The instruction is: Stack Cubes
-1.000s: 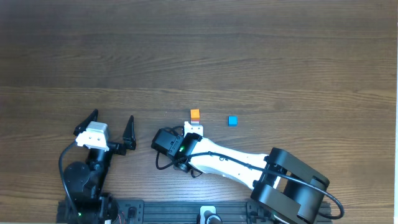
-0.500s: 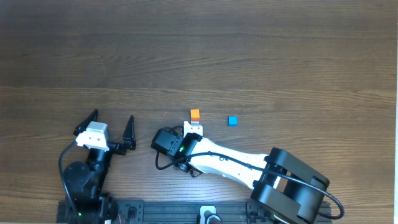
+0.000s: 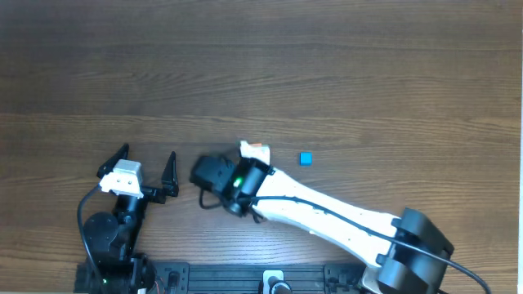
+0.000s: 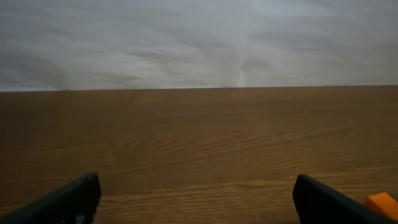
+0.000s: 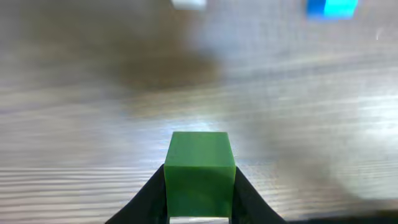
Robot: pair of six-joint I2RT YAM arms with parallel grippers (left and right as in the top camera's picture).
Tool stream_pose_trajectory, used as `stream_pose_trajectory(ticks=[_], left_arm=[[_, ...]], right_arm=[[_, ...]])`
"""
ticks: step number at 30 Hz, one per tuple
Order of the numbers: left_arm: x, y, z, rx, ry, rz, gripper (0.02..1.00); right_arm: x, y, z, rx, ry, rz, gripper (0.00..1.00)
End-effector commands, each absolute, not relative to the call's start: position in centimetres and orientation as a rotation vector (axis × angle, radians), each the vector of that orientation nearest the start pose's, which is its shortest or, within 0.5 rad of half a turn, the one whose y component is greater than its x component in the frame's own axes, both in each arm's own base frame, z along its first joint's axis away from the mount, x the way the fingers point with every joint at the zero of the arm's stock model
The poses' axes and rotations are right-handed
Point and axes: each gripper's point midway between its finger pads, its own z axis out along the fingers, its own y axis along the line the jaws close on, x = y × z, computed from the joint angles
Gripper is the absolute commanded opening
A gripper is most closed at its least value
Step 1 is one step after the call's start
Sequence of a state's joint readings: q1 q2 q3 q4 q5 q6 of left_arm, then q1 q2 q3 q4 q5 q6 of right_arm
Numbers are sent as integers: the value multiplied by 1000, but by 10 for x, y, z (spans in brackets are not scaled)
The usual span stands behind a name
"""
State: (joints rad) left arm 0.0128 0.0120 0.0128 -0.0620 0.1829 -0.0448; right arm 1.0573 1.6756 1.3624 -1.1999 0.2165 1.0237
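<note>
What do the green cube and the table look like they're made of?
The green cube is likely plastic or painted wood: uniform matte colour, flat faces, crisp edges, no grain showing. The table looks like wood or wood-look laminate: brown streaky grain runs across it, with a soft sheen. Which of the two cannot be told.

The left arm is sitting folded by its base, the left gripper [image 3: 147,157] gaping wide. The right arm is stretching out toward the middle, the right gripper [image 5: 199,194] pinching a cube [image 5: 199,163].
</note>
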Motion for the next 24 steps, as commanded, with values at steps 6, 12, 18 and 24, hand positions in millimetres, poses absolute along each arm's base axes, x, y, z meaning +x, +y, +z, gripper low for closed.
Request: stream_pose_trajectory(ticks=[6, 12, 18, 24], left_arm=[[244, -26, 161, 96, 1628, -152, 998], [244, -26, 161, 96, 1628, -152, 998], [244, -26, 161, 96, 1628, -152, 996], [244, -26, 161, 96, 1628, -152, 998]], right_arm=[[268, 249, 165, -13, 2854, 2, 220], [283, 250, 124, -33, 2959, -37, 224], [279, 253, 96, -28, 3047, -66, 209], [281, 254, 94, -29, 3047, -60, 211]])
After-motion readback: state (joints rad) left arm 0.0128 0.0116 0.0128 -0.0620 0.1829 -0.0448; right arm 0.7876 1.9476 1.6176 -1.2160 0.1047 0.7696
